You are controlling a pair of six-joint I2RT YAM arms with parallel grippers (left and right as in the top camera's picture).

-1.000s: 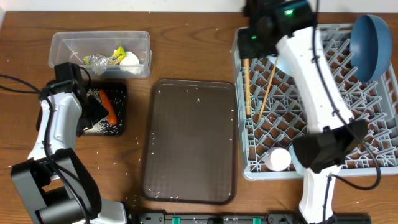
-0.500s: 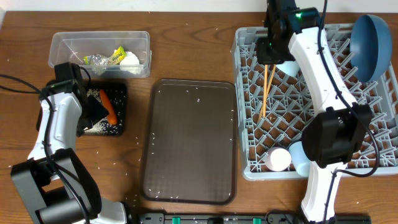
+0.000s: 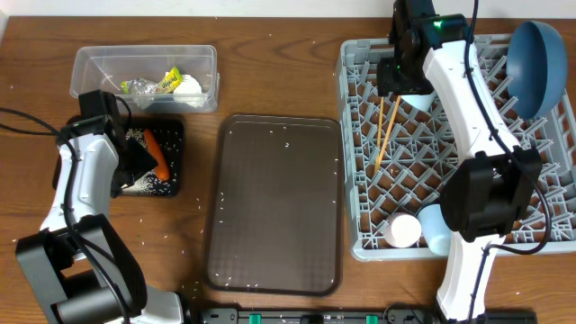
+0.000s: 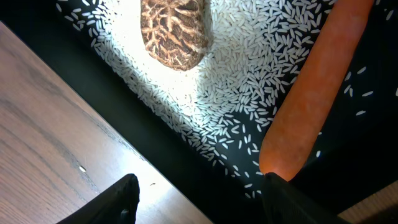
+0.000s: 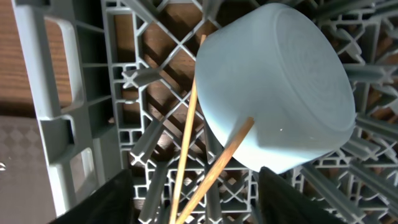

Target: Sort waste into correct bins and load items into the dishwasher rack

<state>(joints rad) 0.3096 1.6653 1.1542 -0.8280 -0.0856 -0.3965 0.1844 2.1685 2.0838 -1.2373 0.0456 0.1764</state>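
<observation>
My right gripper (image 3: 401, 74) (image 5: 196, 186) stands open over the back-left part of the dishwasher rack (image 3: 540, 180) (image 5: 56, 93). Two wooden chopsticks (image 3: 385, 133) (image 5: 185, 155) lie loose in the rack between its fingers, leaning against the overturned light-blue bowl (image 3: 419, 97) (image 5: 280, 81). The blue plate (image 3: 531, 67) stands at the rack's back right. A white cup (image 3: 402, 231) and a light-blue cup (image 3: 434, 229) sit at its front. My left gripper (image 3: 137, 160) (image 4: 200, 186) hangs open over the black tray (image 3: 171, 130) (image 4: 186, 165), beside the carrot (image 3: 157, 153) (image 4: 317, 93), with rice (image 4: 242, 62) and a brown lump (image 4: 174, 31).
A dark-brown serving tray (image 3: 274, 202) lies in the middle with a few rice grains on it. The clear tub (image 3: 81, 67) at the back left holds crumpled tissue (image 3: 189, 85) and a yellow-green wrapper (image 3: 169, 81). Loose grains dot the table.
My right gripper moved right from the rack's left edge, opened and let go of one chopstick, which now lies in the rack. The left arm has not moved.
</observation>
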